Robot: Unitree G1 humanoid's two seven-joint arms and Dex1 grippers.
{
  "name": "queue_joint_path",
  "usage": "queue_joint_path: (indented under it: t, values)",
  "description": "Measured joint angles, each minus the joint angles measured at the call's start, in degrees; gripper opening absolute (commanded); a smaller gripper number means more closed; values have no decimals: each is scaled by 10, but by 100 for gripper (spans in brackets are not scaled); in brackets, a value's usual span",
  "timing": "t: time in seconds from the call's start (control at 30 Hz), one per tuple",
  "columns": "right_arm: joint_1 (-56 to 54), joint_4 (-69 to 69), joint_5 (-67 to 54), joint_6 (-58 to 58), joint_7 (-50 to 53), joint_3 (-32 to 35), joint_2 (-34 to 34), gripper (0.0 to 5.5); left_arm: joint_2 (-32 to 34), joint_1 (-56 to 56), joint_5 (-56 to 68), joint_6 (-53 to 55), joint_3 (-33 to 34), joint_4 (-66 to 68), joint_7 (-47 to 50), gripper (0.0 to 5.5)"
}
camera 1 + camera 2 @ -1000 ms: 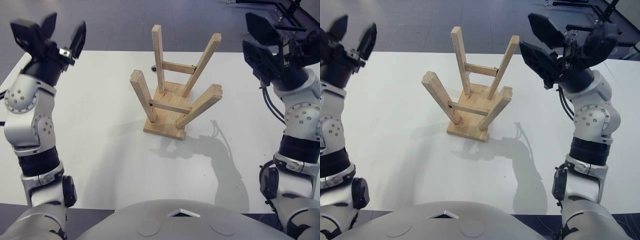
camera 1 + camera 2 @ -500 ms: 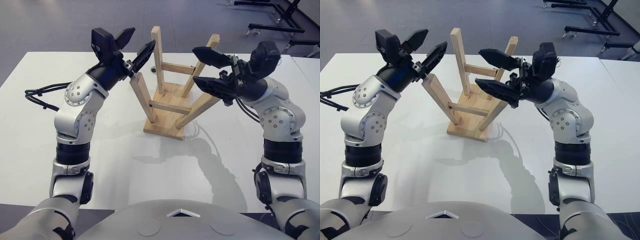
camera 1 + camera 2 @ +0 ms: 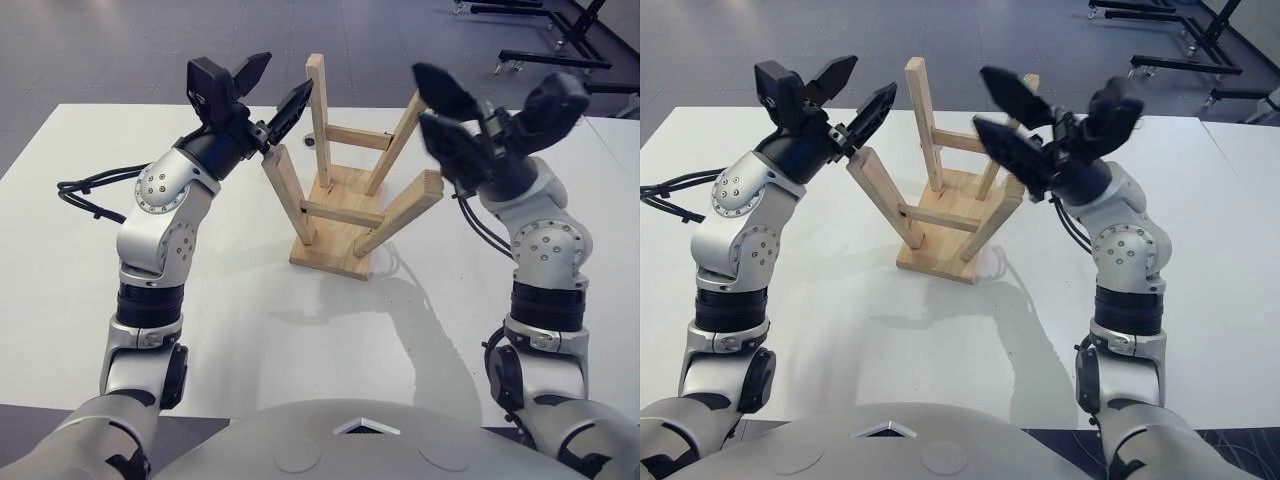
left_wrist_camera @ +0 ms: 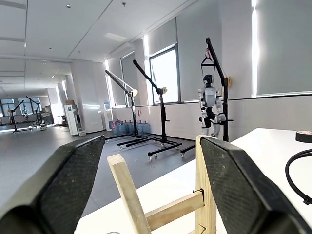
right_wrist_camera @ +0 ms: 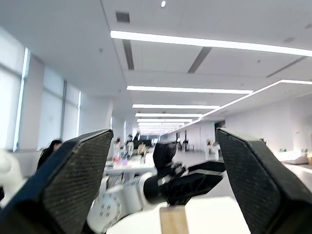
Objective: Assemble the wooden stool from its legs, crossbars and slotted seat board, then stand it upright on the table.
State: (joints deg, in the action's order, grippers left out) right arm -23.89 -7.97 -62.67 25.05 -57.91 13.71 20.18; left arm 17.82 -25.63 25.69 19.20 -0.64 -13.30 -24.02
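The wooden stool [image 3: 335,245] rests upside down on its seat board at the middle of the white table [image 3: 230,300]. Its legs point up and are joined by crossbars [image 3: 340,212]. My left gripper [image 3: 278,85] is open just above the top of the near-left leg [image 3: 285,185]. In the left wrist view its fingers [image 4: 53,185] frame two far legs [image 4: 204,185] and a crossbar [image 4: 170,209]. My right gripper [image 3: 432,105] is open and raised beside the top of the far-right leg [image 3: 400,135], above the near-right leg [image 3: 400,212]. The right wrist view looks across a leg top [image 5: 173,219].
Bare white tabletop lies all around the stool, and its far edge runs just behind the legs. A black cable [image 3: 85,190] loops off my left arm over the table's left side. Black wheeled frames [image 3: 545,50] stand on the floor far back right.
In the last half second my right gripper moved away from the near-right leg. Before that both arms swung in from the table's outer sides. The left gripper now moves slowly.
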Motion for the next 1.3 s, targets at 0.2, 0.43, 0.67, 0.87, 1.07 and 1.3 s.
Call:
queue_joint_path:
  t: [0.2, 0.43, 0.67, 0.87, 1.07, 1.3]
  values:
    - [-14, 120, 93, -66, 44, 32, 8, 390, 23, -5, -4, 36, 68, -49, 46, 360]
    - [-23, 250, 194, -184, 47, 52, 11, 390, 40, -6, 4, 39, 124, -67, 62, 360]
    - [-88, 420, 275, -231, 5, 26, 18, 390, 22, 31, 2, 40, 104, -84, 67, 360]
    - [-192, 593, 329, -279, -30, 20, 28, 390, 8, 61, 18, 41, 86, -113, 53, 360]
    - [-225, 659, 361, -280, -116, -1, 33, 390, 6, 62, 16, 40, 77, -111, 46, 360]
    - [-235, 688, 382, -294, -202, -12, 42, 390, 6, 62, 7, 39, 77, -102, 43, 360]
